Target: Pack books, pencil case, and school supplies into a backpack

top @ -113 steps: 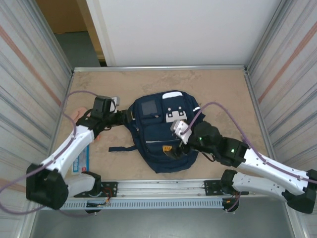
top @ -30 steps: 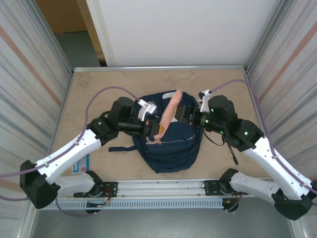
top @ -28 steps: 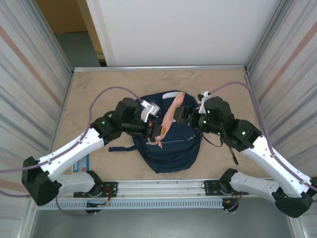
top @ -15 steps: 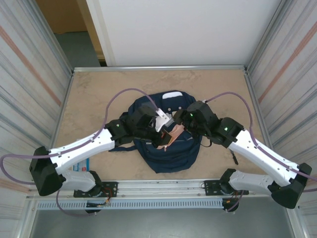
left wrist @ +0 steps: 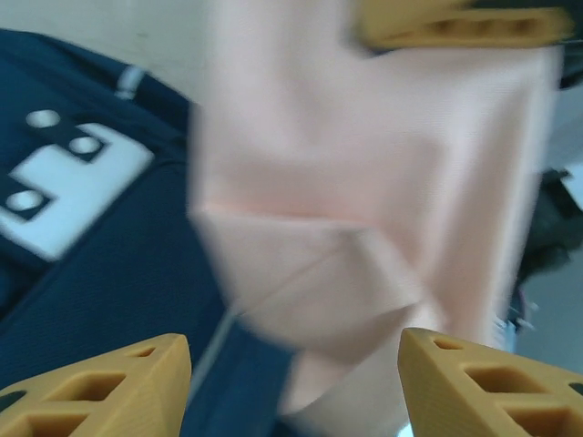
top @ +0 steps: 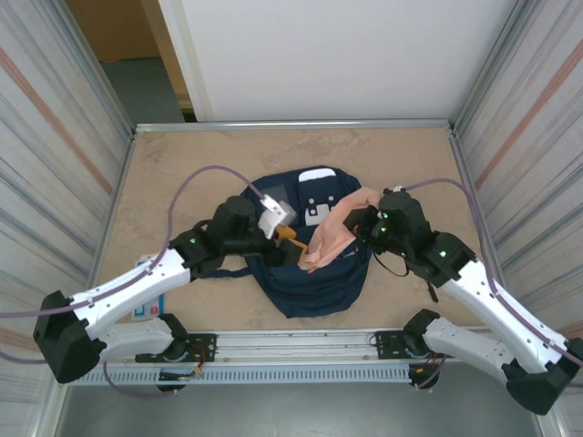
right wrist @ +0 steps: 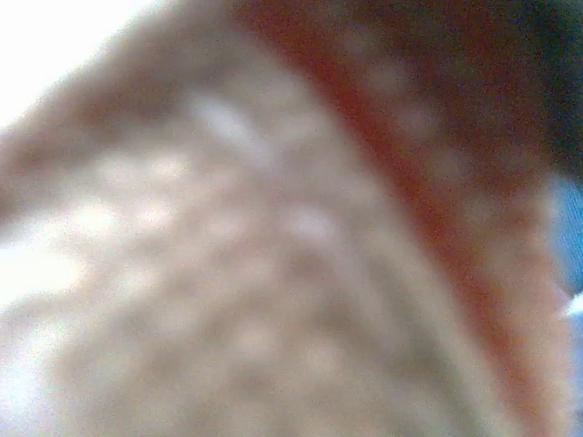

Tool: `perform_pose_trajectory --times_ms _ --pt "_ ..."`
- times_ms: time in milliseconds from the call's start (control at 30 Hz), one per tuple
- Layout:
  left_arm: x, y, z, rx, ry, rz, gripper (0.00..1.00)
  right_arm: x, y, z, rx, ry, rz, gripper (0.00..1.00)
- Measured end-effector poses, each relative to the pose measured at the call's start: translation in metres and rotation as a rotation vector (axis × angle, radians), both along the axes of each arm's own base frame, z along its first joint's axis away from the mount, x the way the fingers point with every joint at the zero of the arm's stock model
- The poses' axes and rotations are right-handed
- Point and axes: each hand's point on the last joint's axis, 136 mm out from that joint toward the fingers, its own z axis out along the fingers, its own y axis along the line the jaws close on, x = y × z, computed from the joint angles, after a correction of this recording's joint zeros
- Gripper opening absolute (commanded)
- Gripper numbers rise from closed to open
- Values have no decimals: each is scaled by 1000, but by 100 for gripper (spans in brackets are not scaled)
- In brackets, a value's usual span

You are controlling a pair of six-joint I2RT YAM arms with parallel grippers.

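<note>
My right gripper pinches the floppy peach-pink fabric pouch over the large navy-blue fabric backpack; my left gripper sits just beside the pouch.

no legible text, no readable labels

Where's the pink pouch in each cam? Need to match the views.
Top external: pink pouch centre-right, over the backpack, its upper end at the right claw.
Left wrist: pouch from centre to upper right, blurred.
Right wrist: pouch as blurred pink fabric, close to the lens.
Shared landmark, top and left wrist: white buckle patch.
</note>
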Motion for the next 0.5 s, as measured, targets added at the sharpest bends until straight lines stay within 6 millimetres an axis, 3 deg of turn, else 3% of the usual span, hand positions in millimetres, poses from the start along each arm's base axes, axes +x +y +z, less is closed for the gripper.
perform_pose_trajectory --times_ms 133,233,333,500 --pt "11 18 -12 12 47 62 65 -8 -4 23 -99 -192 121 0" --pt "6 21 -11 16 61 64 56 -11 -9 32 -233 -329 209 1" --pt "-1 24 -15 68 79 40 55 -16 -14 33 -391 -451 306 0" --pt "-27 11 -26 264 -38 -93 64 -19 -34 38 -629 -573 373 0"
